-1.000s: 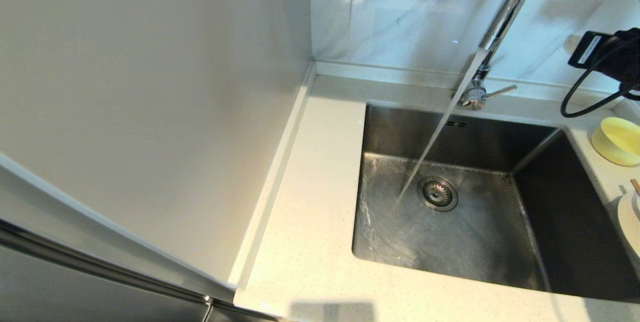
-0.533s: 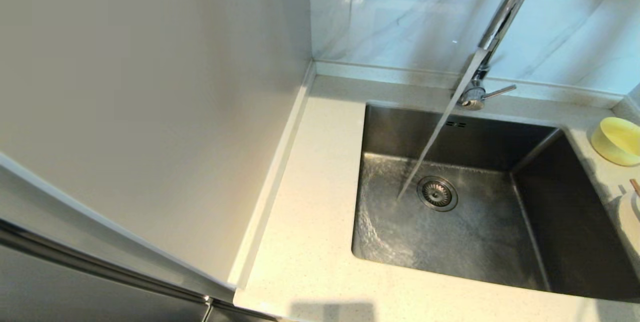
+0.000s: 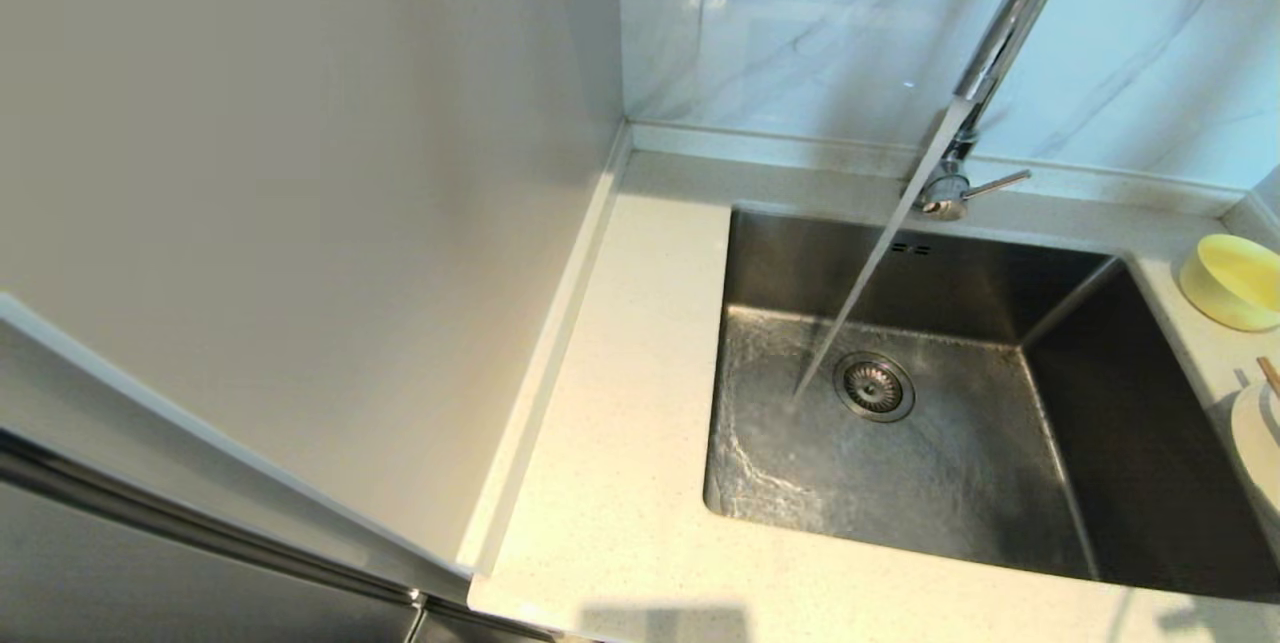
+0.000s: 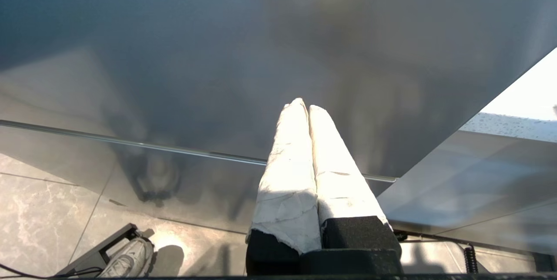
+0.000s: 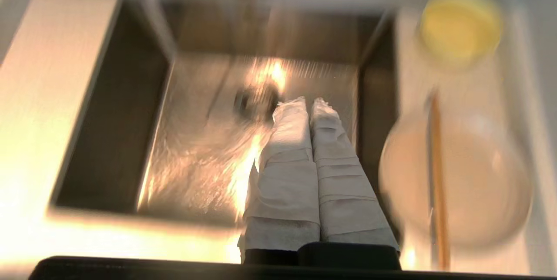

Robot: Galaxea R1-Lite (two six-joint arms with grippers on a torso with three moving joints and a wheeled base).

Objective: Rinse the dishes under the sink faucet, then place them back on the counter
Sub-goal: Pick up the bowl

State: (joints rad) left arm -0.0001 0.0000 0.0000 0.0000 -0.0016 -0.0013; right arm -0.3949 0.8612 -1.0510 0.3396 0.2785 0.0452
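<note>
Water streams from the chrome sink faucet (image 3: 1005,33) into the steel sink (image 3: 900,463) beside the drain strainer (image 3: 874,386). On the counter (image 3: 615,483) right of the sink sit the pale-yellow bowl (image 3: 1233,281) (image 5: 460,25), the white plate (image 3: 1262,438) (image 5: 476,180) and the brown chopsticks (image 5: 437,175), which lie across the plate. My right gripper (image 5: 307,105) is shut and empty, hovering above the sink's near right part, left of the plate. My left gripper (image 4: 303,106) is shut and empty, parked low in front of a grey cabinet face. Neither gripper shows in the head view.
A plain wall panel (image 3: 300,203) rises left of the counter, and a marble-veined wall (image 3: 800,23) stands behind the sink. The faucet's side lever (image 3: 995,185) points right. A raised rim (image 3: 545,353) edges the counter on the left.
One second ago my right arm's black wrist and cable showed at the head view's upper right, near the faucet; it has left that view. Water keeps running.
</note>
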